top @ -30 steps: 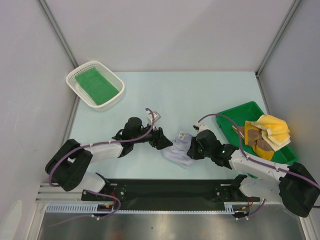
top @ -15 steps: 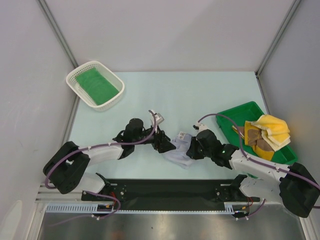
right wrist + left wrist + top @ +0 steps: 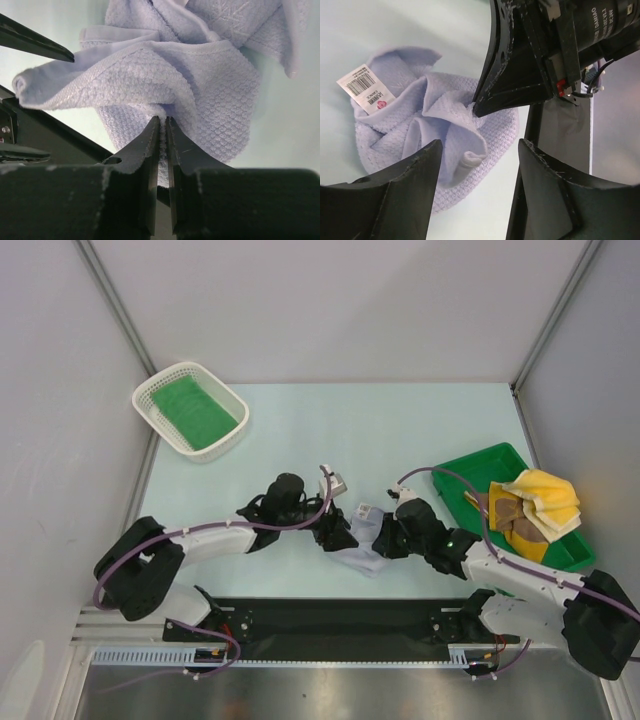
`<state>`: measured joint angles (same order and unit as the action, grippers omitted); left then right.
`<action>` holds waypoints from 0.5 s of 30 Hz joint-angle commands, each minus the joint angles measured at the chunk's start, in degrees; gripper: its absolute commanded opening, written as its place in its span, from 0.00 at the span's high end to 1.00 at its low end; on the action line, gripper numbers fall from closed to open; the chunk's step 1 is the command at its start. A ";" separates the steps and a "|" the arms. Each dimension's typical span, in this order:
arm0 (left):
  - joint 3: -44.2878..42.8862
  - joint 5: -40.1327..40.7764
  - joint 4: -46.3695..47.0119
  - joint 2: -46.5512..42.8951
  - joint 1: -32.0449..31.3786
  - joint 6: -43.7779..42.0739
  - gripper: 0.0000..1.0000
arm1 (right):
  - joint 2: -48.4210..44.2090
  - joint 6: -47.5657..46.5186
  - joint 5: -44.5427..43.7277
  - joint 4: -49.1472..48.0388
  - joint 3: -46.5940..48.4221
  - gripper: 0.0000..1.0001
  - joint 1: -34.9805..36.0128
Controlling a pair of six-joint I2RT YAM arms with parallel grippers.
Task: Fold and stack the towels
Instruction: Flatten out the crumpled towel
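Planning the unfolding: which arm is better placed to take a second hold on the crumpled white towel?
Left, I'd say. The left claw stands open right over a fold of the white towel; the right claw is shut on its edge.

bright, even light; blurry wrist foregrounds

From above, you see only part of the white towel (image 3: 358, 558): the left gripper (image 3: 335, 530) and right gripper (image 3: 385, 538) cover its middle. Your right wrist view cuts it off at the top edge. The tan-brown towel (image 3: 508, 515) lies partly under the yellow towel (image 3: 548, 495). The tag (image 3: 362, 510) print is too small to read there.
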<state>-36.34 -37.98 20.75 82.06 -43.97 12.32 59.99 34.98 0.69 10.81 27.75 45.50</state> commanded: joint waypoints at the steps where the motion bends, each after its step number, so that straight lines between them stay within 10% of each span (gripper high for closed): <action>1: -0.75 -2.10 1.05 -0.06 -0.68 -3.00 0.33 | -1.45 0.44 0.72 -1.23 0.38 0.86 -0.32; 8: -1.80 -0.09 -0.62 1.43 -0.77 -4.14 0.56 | -1.98 0.26 1.33 -0.79 0.64 0.84 -0.67; 12: -3.21 5.79 -3.52 1.26 -0.77 -4.76 0.99 | -2.41 -0.79 1.60 1.49 2.31 0.61 -1.28; 15: -2.60 13.42 -7.56 -1.45 -0.77 -5.11 1.00 | -4.70 -1.58 1.25 2.90 3.80 0.47 -3.91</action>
<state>-37.06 -32.05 15.84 83.35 -44.51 8.93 57.91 34.50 2.31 12.93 28.01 43.72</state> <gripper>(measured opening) 0.036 0.504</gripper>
